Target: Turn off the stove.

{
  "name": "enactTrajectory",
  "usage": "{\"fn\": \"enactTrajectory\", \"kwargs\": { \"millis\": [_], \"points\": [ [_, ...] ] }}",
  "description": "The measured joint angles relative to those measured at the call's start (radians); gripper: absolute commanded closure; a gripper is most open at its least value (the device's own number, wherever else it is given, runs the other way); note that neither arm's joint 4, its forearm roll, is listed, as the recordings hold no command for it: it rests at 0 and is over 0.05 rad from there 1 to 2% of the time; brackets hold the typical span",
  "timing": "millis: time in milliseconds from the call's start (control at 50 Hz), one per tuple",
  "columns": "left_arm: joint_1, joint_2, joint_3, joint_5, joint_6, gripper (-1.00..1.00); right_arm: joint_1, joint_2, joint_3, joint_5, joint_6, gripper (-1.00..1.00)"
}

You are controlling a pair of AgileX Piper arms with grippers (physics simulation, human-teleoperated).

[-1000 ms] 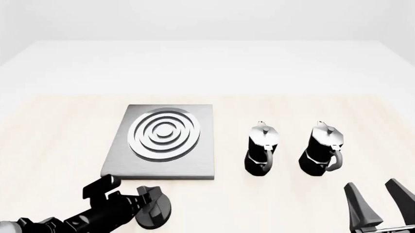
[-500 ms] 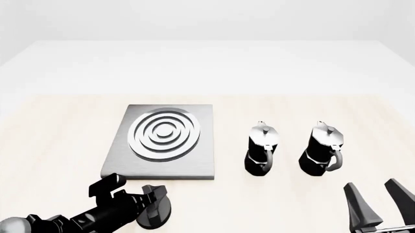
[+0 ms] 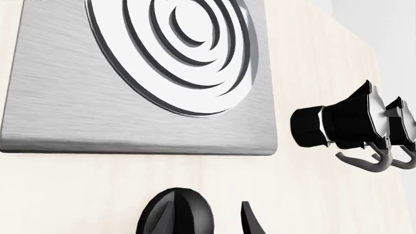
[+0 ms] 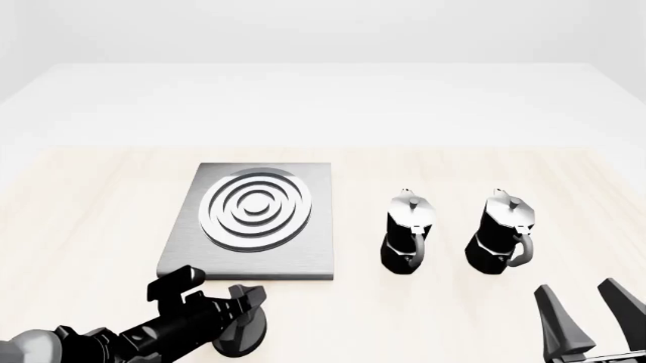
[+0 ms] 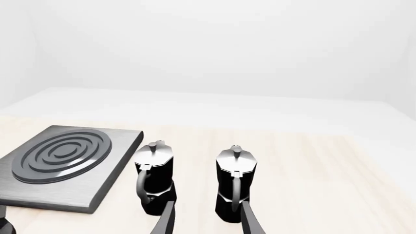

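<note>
The stove (image 4: 247, 253) is a flat brushed-grey plate with raised silver rings, left of centre on the table; it fills the left wrist view as the stove (image 3: 78, 117). Its round black ridged knob (image 4: 245, 338) lies on the wood just in front of the plate's near edge. My left gripper (image 4: 212, 291) hovers at the knob, open, with one finger (image 4: 178, 279) left of it and the other over it. In the left wrist view the knob (image 3: 177, 214) lies beside one finger (image 3: 252, 223) with a gap between them. My right gripper (image 4: 591, 318) is open and holds nothing at the near right.
Two black-and-silver moka pots (image 4: 409, 231) (image 4: 501, 231) stand upright side by side, right of the stove. The right wrist view shows these pots (image 5: 155, 178) (image 5: 235, 183) just beyond the right gripper (image 5: 206, 222). A pale wall rises behind the table.
My left gripper has slid forward and a little right, coming closer over the knob. The right arm, stove and pots have not moved.
</note>
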Motion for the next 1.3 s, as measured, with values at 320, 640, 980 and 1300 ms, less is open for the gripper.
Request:
{"fn": "enactTrajectory", "kwargs": {
  "millis": [320,640,980,1300],
  "points": [
    [0.005,0.004,0.000,-0.005,0.004,-1.00,0.004,0.000,0.000,0.000,0.000,-1.00],
    [-0.012,-0.010,-0.032,0.081,0.064,-1.00,0.008,0.000,0.000,-0.001,0.003,-1.00],
    [0.002,-0.109,-0.092,0.223,0.130,-1.00,0.018,0.000,0.000,-0.005,0.000,-1.00],
    [0.064,-0.285,-0.090,0.337,0.148,-1.00,0.022,-0.001,-0.001,-0.009,-0.004,-1.00]
  ]
}}
